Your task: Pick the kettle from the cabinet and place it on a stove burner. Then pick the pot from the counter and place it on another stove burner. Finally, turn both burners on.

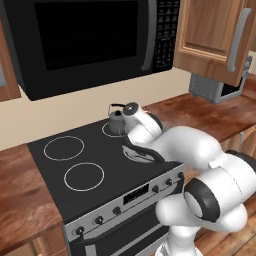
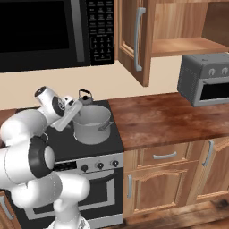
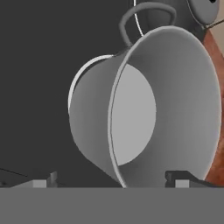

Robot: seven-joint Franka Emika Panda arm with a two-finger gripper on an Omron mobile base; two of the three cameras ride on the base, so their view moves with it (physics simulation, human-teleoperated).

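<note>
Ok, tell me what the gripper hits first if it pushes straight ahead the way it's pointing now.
Most likely the pot. The open gripper looks straight at it, one fingertip on each side of its near rim, so going on would probably meet the rim or wall. Depth is hard to judge.

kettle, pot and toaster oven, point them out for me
kettle (image 2: 85,96), right base view, on its grey body.
pot (image 2: 91,125), right base view, on its outer side wall.
toaster oven (image 2: 202,71), right base view, on its grey front.
</note>
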